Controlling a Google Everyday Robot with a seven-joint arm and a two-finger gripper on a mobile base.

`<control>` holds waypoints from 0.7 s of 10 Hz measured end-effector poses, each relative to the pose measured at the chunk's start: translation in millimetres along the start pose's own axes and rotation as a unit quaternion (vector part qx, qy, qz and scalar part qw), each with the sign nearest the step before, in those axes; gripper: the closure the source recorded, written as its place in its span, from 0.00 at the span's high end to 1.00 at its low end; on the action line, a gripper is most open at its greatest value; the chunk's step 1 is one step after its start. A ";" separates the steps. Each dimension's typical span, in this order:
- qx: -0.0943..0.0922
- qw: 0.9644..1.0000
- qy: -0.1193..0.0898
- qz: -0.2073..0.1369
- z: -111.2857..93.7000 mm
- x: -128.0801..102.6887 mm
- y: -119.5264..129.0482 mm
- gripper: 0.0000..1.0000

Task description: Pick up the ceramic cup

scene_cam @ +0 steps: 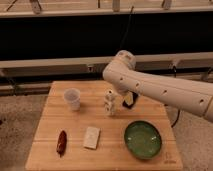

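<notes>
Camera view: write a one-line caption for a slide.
The gripper hangs over the wooden table beside the white figure, the ceramic cup standing untouched on the figure's other side.

The wooden table (45, 125) lies under the gripper (129, 101). Just left of the gripper stands a white patterned figure (109, 103), with the ceramic cup (72, 98) farther left. In front of it sits a green bowl (143, 139), and front-left lie a pale block (91, 137) and a reddish-brown item (61, 142).

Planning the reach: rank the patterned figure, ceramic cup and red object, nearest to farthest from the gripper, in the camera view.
The gripper sits over the table's middle.
1. patterned figure, directly beside it.
2. ceramic cup, back left.
3. red object, front left.
</notes>
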 end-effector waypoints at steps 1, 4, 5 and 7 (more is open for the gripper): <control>0.001 1.000 -0.002 -0.007 0.1 -7.3 -4.5 0.80; 0.007 0.999 -0.011 -0.034 -1.7 -38.6 -26.0 0.80; 0.008 0.999 -0.013 -0.043 -1.3 -44.3 -30.3 0.80; 0.008 0.998 -0.016 -0.053 0.7 -47.9 -31.7 0.80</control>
